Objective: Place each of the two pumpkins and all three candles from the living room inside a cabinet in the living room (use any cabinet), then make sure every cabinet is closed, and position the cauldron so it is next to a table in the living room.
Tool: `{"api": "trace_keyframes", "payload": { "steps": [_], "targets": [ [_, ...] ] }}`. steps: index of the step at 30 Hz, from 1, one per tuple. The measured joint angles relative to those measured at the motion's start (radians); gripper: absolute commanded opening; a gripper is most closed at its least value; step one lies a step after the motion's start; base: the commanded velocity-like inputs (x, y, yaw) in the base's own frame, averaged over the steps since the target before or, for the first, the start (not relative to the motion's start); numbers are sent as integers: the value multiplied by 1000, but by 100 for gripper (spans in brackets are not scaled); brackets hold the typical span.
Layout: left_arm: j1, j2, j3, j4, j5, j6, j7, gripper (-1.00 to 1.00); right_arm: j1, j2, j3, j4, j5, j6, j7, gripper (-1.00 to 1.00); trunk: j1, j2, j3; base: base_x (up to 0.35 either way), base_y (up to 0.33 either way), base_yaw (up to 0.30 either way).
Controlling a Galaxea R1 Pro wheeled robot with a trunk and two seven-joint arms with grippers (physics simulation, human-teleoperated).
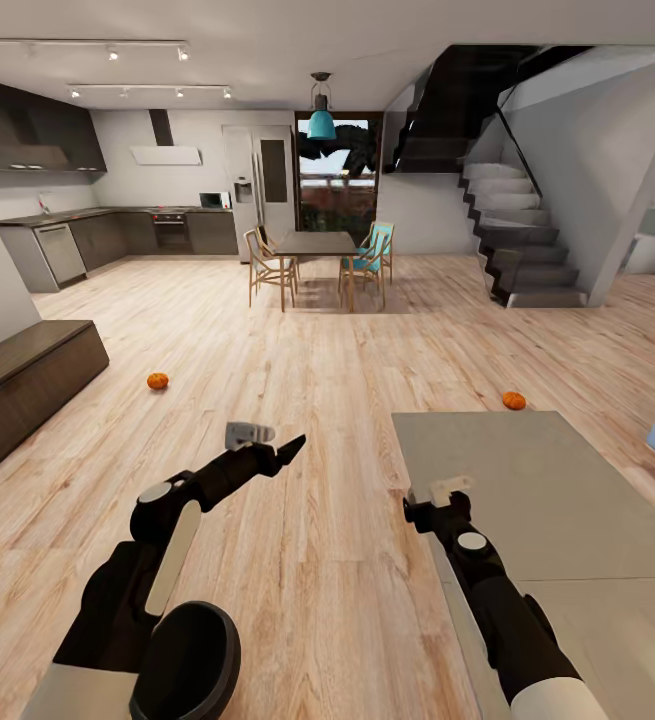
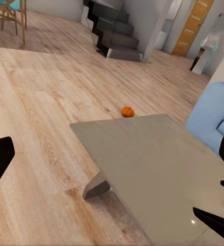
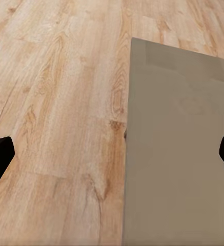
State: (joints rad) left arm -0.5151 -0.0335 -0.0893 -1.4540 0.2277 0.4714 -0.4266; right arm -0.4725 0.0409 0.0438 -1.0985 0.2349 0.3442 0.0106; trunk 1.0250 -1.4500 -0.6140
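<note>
Left gripper [image 1: 289, 447] jaws apart, over floor | right gripper [image 3: 112, 154] jaws apart, over coffee table [image 1: 567, 500] edge | pumpkin [image 1: 157, 381] near cabinet [image 1: 27, 385] | second pumpkin [image 1: 513, 400] just beyond table.

My head camera looks forward and down across the wooden floor [image 1: 327, 400] toward the far kitchen. Both wrist cameras look down nearer the grey coffee table [image 1: 547, 500], which all three views share.

A pumpkin [image 2: 127, 111] lies on the floor [image 2: 45, 102] beyond the table [image 2: 158, 169].
</note>
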Motion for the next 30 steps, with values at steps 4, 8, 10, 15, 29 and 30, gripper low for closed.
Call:
{"api": "trace_keyframes", "payload": {
  "steps": [4, 8, 10, 15, 29, 30],
  "targets": [
    [1, 2, -5, 6, 2, -8, -1, 100, 0, -2, -2, 3, 0, -1, 0, 100, 0, 0, 0, 144, 0, 0],
    [1, 4, -5, 6, 3, -11, -2, 100, 0, -2, -2, 3, 0, -2, -1, 100, 0, 0, 0, 288, 0, 0],
    [2, 4, -5, 6, 3, -12, -3, 100, 0, -2, -2, 4, 0, -2, -1, 100, 0, 0, 0, 145, 0, 0],
    [3, 4, -5, 5, 4, -15, -3, 100, 0, -2, -2, 5, 0, -2, -1, 100, 0, 0, 0, 50, 0, 0],
    [3, 5, -4, 4, 4, -15, -2, 100, 0, 0, -2, 5, -1, -4, -3, 100, 0, 0, 0, 185, 0, 0],
    [3, 6, -4, 4, 4, -15, -2, 100, 0, 1, -2, 5, -1, -4, -3, 100, 0, 0, 0, 23, 0, 0]
  ]
}}
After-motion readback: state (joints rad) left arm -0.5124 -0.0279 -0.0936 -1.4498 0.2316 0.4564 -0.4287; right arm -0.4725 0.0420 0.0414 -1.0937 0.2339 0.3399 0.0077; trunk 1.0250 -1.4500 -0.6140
